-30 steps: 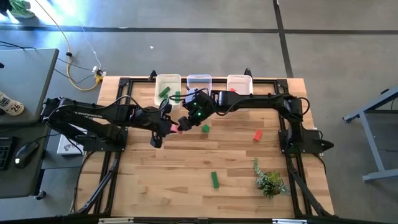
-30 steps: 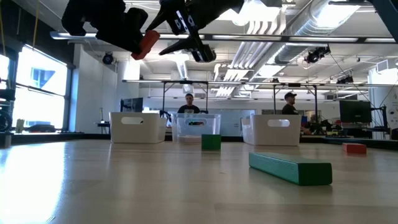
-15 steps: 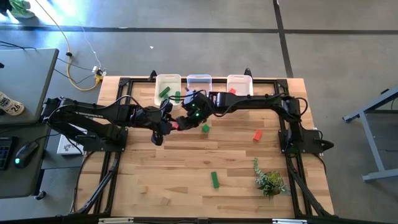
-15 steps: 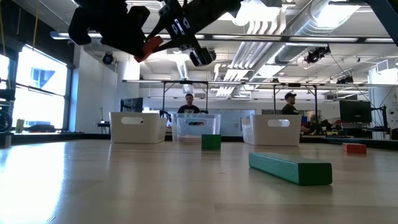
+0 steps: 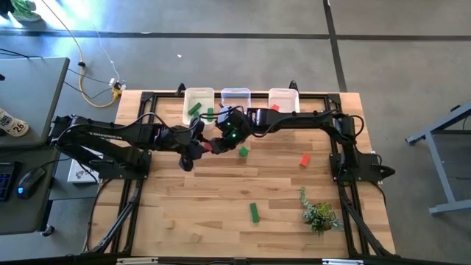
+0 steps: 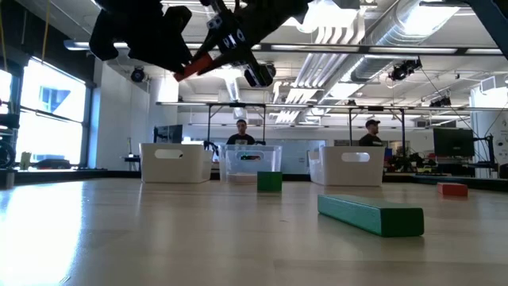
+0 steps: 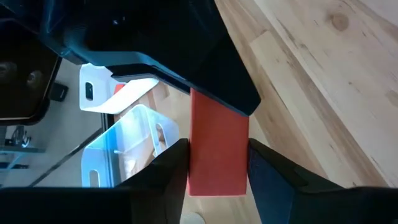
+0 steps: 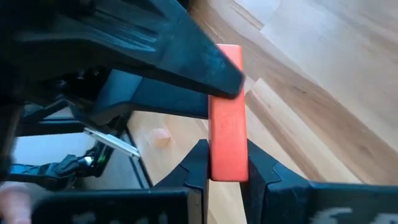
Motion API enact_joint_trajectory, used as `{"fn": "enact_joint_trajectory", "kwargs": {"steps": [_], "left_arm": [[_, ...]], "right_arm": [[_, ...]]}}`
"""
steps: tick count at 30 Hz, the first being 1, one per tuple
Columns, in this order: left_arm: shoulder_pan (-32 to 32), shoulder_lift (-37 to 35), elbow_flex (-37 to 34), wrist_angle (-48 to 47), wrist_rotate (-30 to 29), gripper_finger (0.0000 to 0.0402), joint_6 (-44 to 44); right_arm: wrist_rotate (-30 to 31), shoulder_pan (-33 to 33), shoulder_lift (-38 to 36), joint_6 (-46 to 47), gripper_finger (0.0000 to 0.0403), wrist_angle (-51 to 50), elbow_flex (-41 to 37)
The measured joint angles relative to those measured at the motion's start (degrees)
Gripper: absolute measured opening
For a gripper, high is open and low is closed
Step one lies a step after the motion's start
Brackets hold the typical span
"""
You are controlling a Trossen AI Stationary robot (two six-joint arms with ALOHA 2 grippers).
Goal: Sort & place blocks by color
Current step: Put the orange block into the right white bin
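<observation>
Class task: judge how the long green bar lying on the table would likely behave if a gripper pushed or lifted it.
The green bar lies flat, so it would probably slide rather than roll or tip. It looks like a stiff, solid block, likely light.

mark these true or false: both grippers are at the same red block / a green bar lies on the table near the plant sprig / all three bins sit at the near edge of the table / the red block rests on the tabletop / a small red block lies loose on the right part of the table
1. True. The left gripper and the right gripper meet at one red block.
2. True. The green bar lies beside the plant sprig.
3. False. The bins line the far edge.
4. False. In the low view the red block is held well above the table.
5. True. A small red block lies there.
</observation>
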Motion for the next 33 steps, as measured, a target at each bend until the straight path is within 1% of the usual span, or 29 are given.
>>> {"fn": "enact_joint_trajectory", "kwargs": {"steps": [5,8,12,20,26,33], "left_arm": [[0.0,-0.2,0.2,0.8,-1.3,0.0149,-0.3],[0.0,-0.2,0.2,0.9,-1.5,0.0158,-1.2],[0.0,-0.2,0.2,1.0,-1.8,0.0172,-4.9],[0.0,-0.1,0.2,0.9,-3.2,0.0175,-14.1],[0.1,-0.1,0.1,0.9,-5.7,0.0176,-21.7],[2.0,-0.1,0.1,0.9,-5.9,0.0177,-29.9]], "right_arm": [[1.0,-0.5,0.6,-2.2,0.0035,-3.5,-0.3],[2.4,-1.1,0.2,-4.1,0.0036,-8.0,-0.2],[4.6,-2.4,0.3,-8.2,0.0036,-15.7,-0.2],[12.9,-6.5,0.3,-17.5,0.0038,-29.1,-0.2],[18.5,-10.2,0.2,-24.1,0.0036,-34.9,-0.2],[27.9,-14.9,0.2,-29.2,0.0037,-40.9,-0.2]]}}
